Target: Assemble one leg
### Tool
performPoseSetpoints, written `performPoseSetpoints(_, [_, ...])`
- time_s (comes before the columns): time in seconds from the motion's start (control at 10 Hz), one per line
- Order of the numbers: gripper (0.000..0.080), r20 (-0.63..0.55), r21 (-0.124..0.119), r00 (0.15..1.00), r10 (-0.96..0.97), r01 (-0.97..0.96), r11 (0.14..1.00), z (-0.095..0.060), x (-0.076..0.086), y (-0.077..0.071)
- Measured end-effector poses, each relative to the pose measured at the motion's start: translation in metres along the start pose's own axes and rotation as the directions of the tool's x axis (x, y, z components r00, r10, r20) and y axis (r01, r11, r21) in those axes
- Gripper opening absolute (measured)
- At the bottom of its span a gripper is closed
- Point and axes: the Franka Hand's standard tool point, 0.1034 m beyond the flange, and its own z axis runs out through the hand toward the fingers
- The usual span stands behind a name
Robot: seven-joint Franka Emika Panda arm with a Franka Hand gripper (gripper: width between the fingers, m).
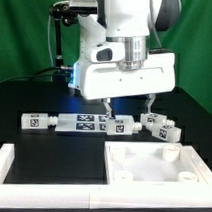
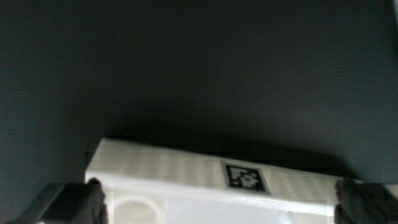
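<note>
Several small white legs with square tags lie in a row on the black table: one at the exterior view's left [image 1: 33, 121], one below the gripper [image 1: 118, 126], two at the right [image 1: 153, 121] [image 1: 174, 132]. My gripper [image 1: 129, 105] hangs open and empty just above this row, by the far edge of the large white tray-like panel [image 1: 152, 161]. In the wrist view the open gripper [image 2: 217, 206] has dark fingers [image 2: 71, 203] on either side of a tagged leg [image 2: 178, 165]. No other leg shows in the wrist view.
The marker board [image 1: 83, 121] lies flat between the left leg and the gripper. A white raised border [image 1: 6, 162] runs along the exterior view's left and front. The arm's white body fills the upper middle.
</note>
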Motion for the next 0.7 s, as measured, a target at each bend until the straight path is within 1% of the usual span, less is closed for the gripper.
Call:
performPoseSetpoints(0.1, [0.0649,0.043,0.036,0.983,0.180,-0.181,0.983,-0.008,0.011,0.007])
performPoseSetpoints(0.2, [0.0649,-0.009,0.039,0.958,0.286,-0.285,0.958,-0.011,0.022,0.009])
performPoseSetpoints(0.3, [0.0649,-0.065,0.038,0.938,0.340,-0.338,0.940,-0.009,0.017,-0.010])
performPoseSetpoints(0.4, [0.0649,-0.028,0.045,0.927,0.374,-0.372,0.927,-0.006,0.011,-0.014])
performPoseSetpoints(0.5, [0.0649,-0.026,0.053,0.900,0.434,-0.432,0.900,-0.007,0.014,-0.011])
performPoseSetpoints(0.6, [0.0649,-0.017,0.056,0.879,0.477,-0.475,0.878,-0.006,0.012,-0.012])
performPoseSetpoints(0.7, [0.0649,0.024,0.051,0.820,0.571,-0.572,0.819,-0.001,0.006,-0.007])
